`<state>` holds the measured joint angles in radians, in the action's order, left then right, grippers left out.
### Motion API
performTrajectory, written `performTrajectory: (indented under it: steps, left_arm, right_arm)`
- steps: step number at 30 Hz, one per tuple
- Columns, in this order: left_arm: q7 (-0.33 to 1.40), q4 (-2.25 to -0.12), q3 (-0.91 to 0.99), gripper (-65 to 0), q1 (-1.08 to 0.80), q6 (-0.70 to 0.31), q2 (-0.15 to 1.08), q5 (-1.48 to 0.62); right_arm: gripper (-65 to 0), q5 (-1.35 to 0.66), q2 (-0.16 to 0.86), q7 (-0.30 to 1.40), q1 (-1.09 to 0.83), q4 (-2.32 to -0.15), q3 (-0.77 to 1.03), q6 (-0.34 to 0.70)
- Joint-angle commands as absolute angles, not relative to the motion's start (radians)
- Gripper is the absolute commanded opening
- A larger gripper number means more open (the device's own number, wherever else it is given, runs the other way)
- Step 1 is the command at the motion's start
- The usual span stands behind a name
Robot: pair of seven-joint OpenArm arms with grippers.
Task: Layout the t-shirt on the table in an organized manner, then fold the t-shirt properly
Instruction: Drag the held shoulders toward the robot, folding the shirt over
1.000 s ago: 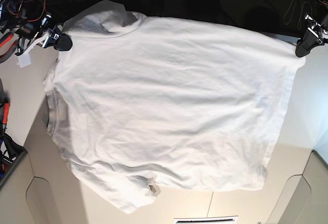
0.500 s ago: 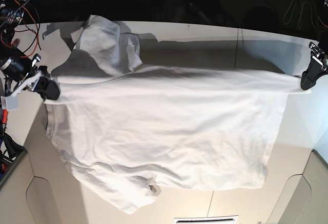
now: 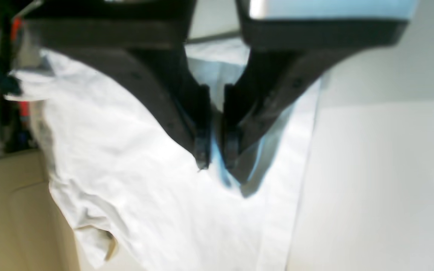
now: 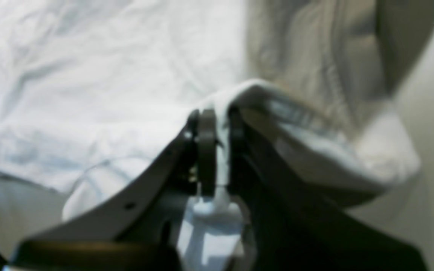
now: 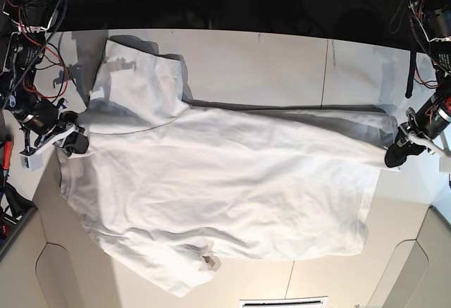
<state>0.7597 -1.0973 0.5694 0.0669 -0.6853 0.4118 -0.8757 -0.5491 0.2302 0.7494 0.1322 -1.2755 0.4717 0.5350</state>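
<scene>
Since the earlier frame the folded edge has come down toward the near side, both arms lower. The t-shirt (image 5: pixel 225 181) lies doubled on the table (image 5: pixel 282 61), one sleeve flung out at the far side. The left gripper (image 5: pixel 396 154) and right gripper (image 5: pixel 76 142) are each clamped on its cloth. Uneven release could skew the fold; that loose sleeve may bunch. The wrist views are blurred, so how much fabric sits between the pads is probably unknowable.
</scene>
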Motion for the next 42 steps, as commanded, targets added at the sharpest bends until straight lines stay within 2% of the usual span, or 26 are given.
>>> performTrajectory:
  steps: [1,6,24,25,27,28,29,31,32,37,42]
  left_arm:
    - [0.707,-1.113,0.574,-65.0,0.085,-0.698,0.435,-0.88]
    - [0.624,-1.113,0.574,-65.0,0.086,-0.675,0.435,-0.77]
    - [0.608,-1.113,0.574,-65.0,0.085,-0.675,0.434,-0.741]
    - [0.607,-1.113,0.574,-65.0,0.085,-0.675,0.434,-0.729]
    - [0.601,-1.113,0.574,-65.0,0.083,-0.675,0.435,-0.712]
    - [0.601,-1.113,0.574,-65.0,0.083,-0.675,0.435,-0.713]
    - [0.601,-1.113,0.574,-60.7,0.083,-0.675,0.434,-0.712]
    - [0.601,-1.113,0.574,-51.1,0.082,-0.675,0.434,-0.712]
    - [0.601,-1.113,0.574,-48.7,0.082,-0.675,0.434,-0.713]
    - [0.601,-1.113,0.574,-47.9,0.08,-0.674,0.434,-0.713]
    - [0.594,-1.113,0.574,-47.9,0.08,-0.674,0.434,-0.713]
  right_arm:
    - [-65.0,-0.551,0.247,0.714,0.159,-1.285,0.475,0.527]
    - [-65.0,-0.515,0.246,0.64,0.16,-1.285,0.476,0.481]
    - [-65.0,-0.448,0.246,0.628,0.157,-1.284,0.475,0.422]
    - [-62.0,-0.448,0.246,0.627,0.157,-1.284,0.475,0.422]
    - [-51.2,-0.448,0.247,0.621,0.158,-1.284,0.475,0.422]
    - [-47.9,-0.448,0.247,0.616,0.158,-1.284,0.475,0.423]
    - [-46.5,-0.448,0.246,0.606,0.158,-1.284,0.475,0.423]
    - [-46.3,-0.448,0.247,0.593,0.158,-1.284,0.475,0.423]
    - [-46.3,-0.448,0.246,0.588,0.159,-1.284,0.475,0.423]
    - [-44.5,-0.43,0.246,0.582,0.164,-1.284,0.475,0.423]
    - [-42.5,-0.309,0.247,0.572,0.195,-1.284,0.474,0.422]
